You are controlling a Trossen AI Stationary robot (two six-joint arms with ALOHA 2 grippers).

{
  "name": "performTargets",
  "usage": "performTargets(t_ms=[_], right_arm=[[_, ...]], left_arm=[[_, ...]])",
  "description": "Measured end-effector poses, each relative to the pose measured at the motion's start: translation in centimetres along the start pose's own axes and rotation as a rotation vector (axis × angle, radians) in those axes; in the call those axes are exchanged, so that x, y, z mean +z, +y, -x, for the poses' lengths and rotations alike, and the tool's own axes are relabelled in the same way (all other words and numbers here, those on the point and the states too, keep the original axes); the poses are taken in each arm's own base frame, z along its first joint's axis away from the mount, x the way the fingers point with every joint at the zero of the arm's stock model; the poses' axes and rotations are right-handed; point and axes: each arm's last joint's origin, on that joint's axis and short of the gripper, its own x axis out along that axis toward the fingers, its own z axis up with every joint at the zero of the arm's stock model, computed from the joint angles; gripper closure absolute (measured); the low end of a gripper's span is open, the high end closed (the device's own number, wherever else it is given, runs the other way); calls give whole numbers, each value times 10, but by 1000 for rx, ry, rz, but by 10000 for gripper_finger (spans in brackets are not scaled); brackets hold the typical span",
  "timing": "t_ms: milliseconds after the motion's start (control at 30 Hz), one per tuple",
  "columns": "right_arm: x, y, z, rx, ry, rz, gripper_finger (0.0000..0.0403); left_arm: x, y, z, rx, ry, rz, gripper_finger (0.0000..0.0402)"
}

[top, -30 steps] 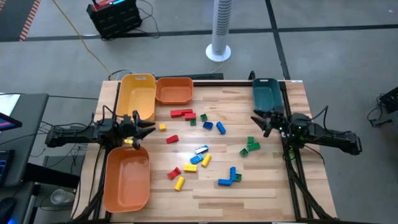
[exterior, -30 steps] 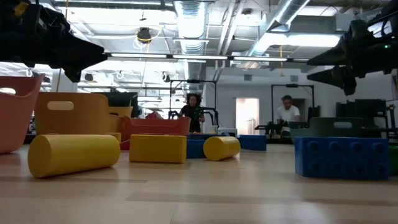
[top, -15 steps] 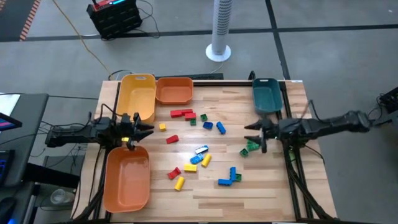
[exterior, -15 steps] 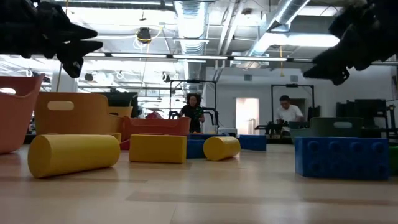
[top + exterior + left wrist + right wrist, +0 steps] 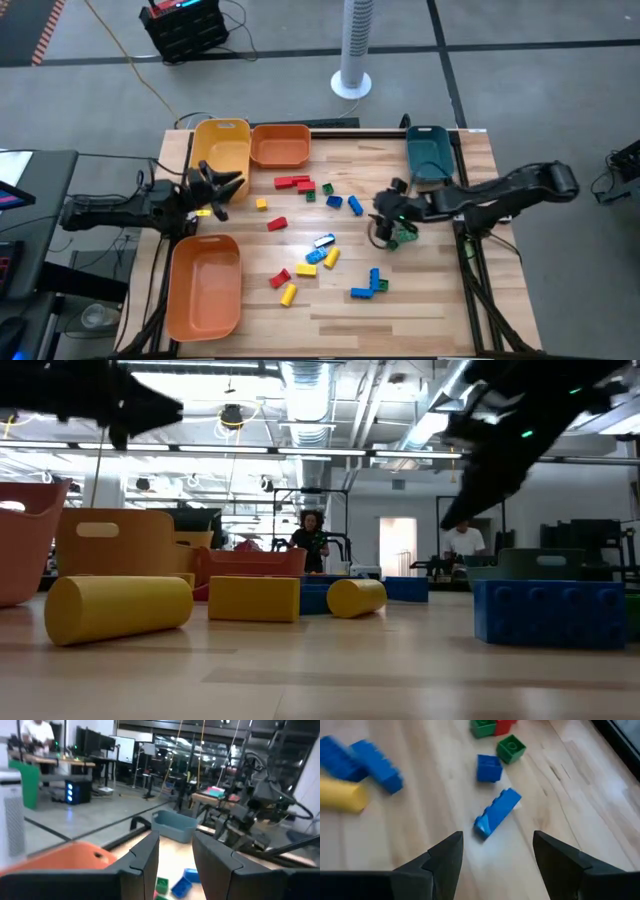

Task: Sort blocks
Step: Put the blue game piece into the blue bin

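Pale wood planks form the tabletop (image 5: 440, 300), framed by dark rails and set on a grey workshop floor. Nearest the front edge, a big orange bin (image 5: 204, 285) sits at the table's left corner, with a yellow block (image 5: 289, 294) and an L of blue blocks (image 5: 368, 287) lying on bare wood to its right. Blocks (image 5: 320, 240) in red, yellow, green and blue are scattered loose across the middle of the table, none seen in a bin.

Right gripper (image 5: 383, 222) hangs over the centre-right of the table beside a small cluster of green blocks (image 5: 404, 236), fingers spread wide and holding nothing; its wrist view looks down on a slanted blue block (image 5: 497, 813) on the wood between the fingers (image 5: 445, 862).

Left gripper (image 5: 222, 190) hovers at the left edge, next to the yellow bin (image 5: 222, 152), its fingers (image 5: 146, 860) drawn close with only a narrow gap; they pinch nothing.

Farther back stand a smaller orange bin (image 5: 280, 146) and, at the right, a teal bin (image 5: 429, 152). Beyond the table, a white fan column (image 5: 354, 48) rises from the floor, and two people (image 5: 311, 542) are seen in the room behind.
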Motion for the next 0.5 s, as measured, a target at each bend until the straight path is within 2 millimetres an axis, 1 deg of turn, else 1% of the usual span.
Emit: performTargets(t_ms=[133,200,333,400,500], right_arm=[[13,-10,-29,23,-2,-85,148],[14,-15,-41,13,27,-123,148],[14,-13,-59,-1,70,-155,148],[15,-7,-65,3,82,-157,148],[18,3,-73,10,99,-157,148]], left_arm=[[23,-11,-19,9,75,-99,289],[28,-16,-28,13,137,-133,289],[25,-25,-45,20,231,-162,289],[20,-27,-51,23,262,-178,289],[17,-29,-56,43,278,-190,289]])
